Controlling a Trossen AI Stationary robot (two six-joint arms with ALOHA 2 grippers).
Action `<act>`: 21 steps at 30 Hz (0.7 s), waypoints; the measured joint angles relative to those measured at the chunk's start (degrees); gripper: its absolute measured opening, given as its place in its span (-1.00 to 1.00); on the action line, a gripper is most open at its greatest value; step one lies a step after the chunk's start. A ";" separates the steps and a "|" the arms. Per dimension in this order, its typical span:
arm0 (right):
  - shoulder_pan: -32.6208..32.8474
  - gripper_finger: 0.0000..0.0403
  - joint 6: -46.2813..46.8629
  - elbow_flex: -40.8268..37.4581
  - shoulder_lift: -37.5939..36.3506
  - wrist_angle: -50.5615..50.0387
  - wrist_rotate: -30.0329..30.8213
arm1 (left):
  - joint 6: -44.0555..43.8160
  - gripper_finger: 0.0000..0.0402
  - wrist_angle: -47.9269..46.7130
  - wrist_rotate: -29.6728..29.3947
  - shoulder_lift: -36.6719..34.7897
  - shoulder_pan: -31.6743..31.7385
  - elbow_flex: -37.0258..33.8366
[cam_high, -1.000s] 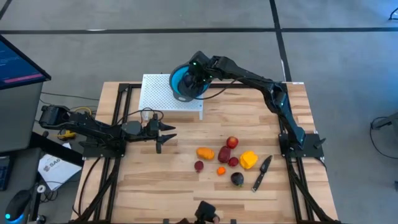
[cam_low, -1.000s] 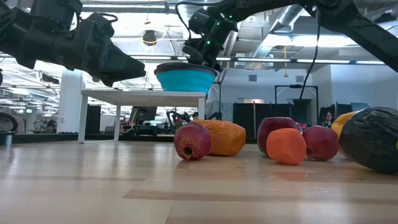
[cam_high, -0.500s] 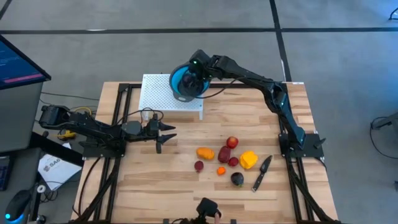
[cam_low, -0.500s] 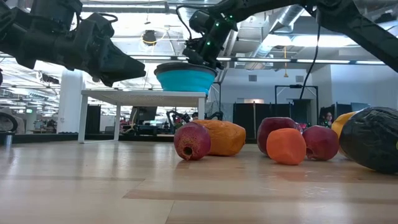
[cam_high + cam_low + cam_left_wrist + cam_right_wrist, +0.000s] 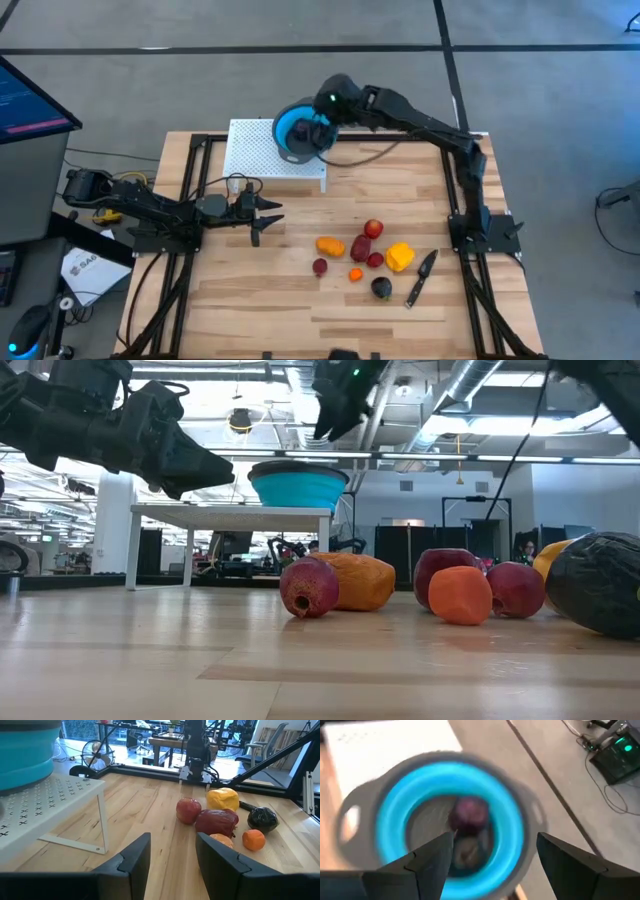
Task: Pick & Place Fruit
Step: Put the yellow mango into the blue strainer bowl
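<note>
Wooden desk point(image 5: 280, 290): pale slatted top, carrying a stand, a bowl, loose fruit and a knife.
White perforated metal stand point(image 5: 262, 150): at the far edge of the desk, left of the middle.
Round blue bowl with grey inside point(image 5: 300, 132): sits on the stand's right end; the right wrist view shows a dark purple fruit piece point(image 5: 469, 813) lying in it, with something duller beside it that I cannot make out.
Right gripper point(image 5: 485, 855): hangs above the bowl, clear of its rim; its two dark fingers stand apart with nothing between them.
Left gripper point(image 5: 268, 218): waits low over the left half of the desk, pointing toward the fruit; fingers apart, empty.
Loose fruit on the desk: a cluster right of the middle, toward the near edge.
Red round piece point(image 5: 374, 229): farthest back in the cluster.
Orange elongated piece point(image 5: 330, 245): at the cluster's left.
Dark red piece point(image 5: 361, 247): just beside the orange one.
Yellow larger piece point(image 5: 400, 257): at the cluster's right.
Small red piece point(image 5: 319, 267): nearer the front edge, left.
Small orange piece point(image 5: 355, 274): beside it.
Dark purple, nearly black piece point(image 5: 382, 288): closest to the near edge.
Slim black-handled knife point(image 5: 421, 278): lies flat, just right of the cluster.
</note>
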 joint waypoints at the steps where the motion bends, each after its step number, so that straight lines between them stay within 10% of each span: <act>1: 1.09 0.40 0.03 -2.83 -1.69 -0.06 1.27 | -0.02 -0.26 0.00 0.00 0.00 0.00 0.00; 11: 15.20 0.40 17.84 -43.31 -27.40 8.81 13.77 | 5.49 -0.26 2.00 4.35 0.12 -0.04 -0.01; 21: 35.61 0.40 41.30 -81.98 -44.70 41.94 25.95 | 8.22 -0.23 3.89 11.64 14.40 -0.89 13.78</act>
